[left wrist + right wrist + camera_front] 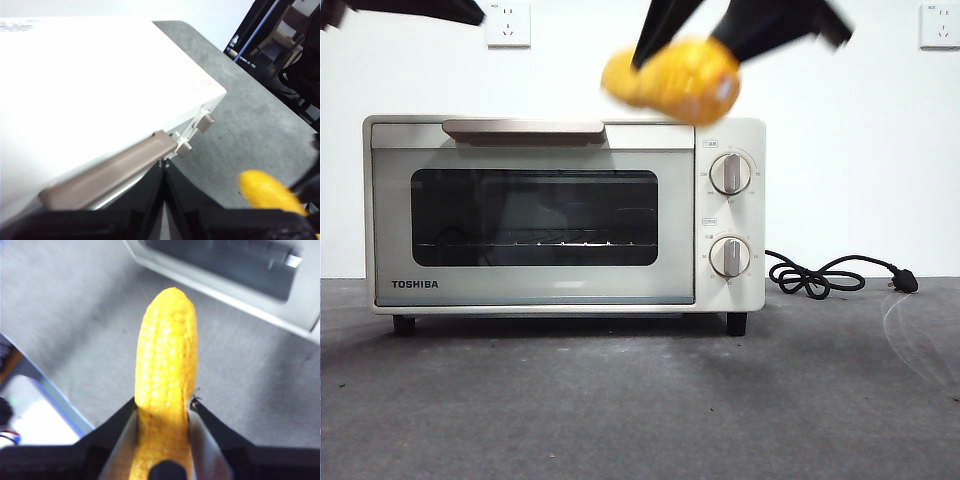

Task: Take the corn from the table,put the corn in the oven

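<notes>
Corn (165, 385) clamped in right pincer (162, 412), up in front of oven (560, 215); left pincer (164, 167) together.

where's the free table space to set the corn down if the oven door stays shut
The table is bare in a wide strip in front of the oven. It is mostly bare to the oven's right, where the cord lies coiled. The right gripper holds the corn up in front of the oven.

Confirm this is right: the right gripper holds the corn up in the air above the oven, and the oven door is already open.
Not quite: the oven door is shut, as the front view shows, handle up against the body. And the right gripper holds the corn in the air in front of the oven, not above it.
</notes>
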`<state>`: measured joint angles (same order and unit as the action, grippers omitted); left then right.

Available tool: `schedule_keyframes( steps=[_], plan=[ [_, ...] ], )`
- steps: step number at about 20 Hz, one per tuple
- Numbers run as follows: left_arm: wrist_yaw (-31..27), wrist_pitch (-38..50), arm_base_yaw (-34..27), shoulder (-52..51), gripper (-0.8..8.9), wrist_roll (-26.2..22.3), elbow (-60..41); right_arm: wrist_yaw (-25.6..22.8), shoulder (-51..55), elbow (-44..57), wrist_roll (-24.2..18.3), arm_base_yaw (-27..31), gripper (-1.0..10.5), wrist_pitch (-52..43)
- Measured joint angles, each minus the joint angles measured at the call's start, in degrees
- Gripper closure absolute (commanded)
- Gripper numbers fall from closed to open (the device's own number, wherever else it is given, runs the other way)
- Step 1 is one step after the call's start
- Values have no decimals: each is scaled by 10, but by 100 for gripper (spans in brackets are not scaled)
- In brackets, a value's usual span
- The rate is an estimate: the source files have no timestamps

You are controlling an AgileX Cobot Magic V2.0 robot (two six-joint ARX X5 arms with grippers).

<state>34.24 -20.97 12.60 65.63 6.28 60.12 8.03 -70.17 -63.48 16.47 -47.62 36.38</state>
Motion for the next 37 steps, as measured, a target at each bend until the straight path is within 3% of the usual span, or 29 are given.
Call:
schedule_keyframes(
  steps=[8, 12, 20, 31, 37],
  plan=[
    [-8, -104, 19, 101, 819, -25, 111, -22, 69, -10, 0, 0, 958, 48],
    [-70, -162, 31, 142, 819, -57, 159, -39, 85, -11, 0, 0, 958, 68],
    [-170, -179, 49, 179, 819, -99, 174, -59, 89, -11, 0, 0, 958, 80],
    [-167, -229, 56, 201, 819, -122, 190, -63, 89, -11, -9, 0, 958, 80],
    [-159, -310, 74, 196, 819, -134, 196, -68, 89, -11, -11, 0, 958, 80]
  ],
)
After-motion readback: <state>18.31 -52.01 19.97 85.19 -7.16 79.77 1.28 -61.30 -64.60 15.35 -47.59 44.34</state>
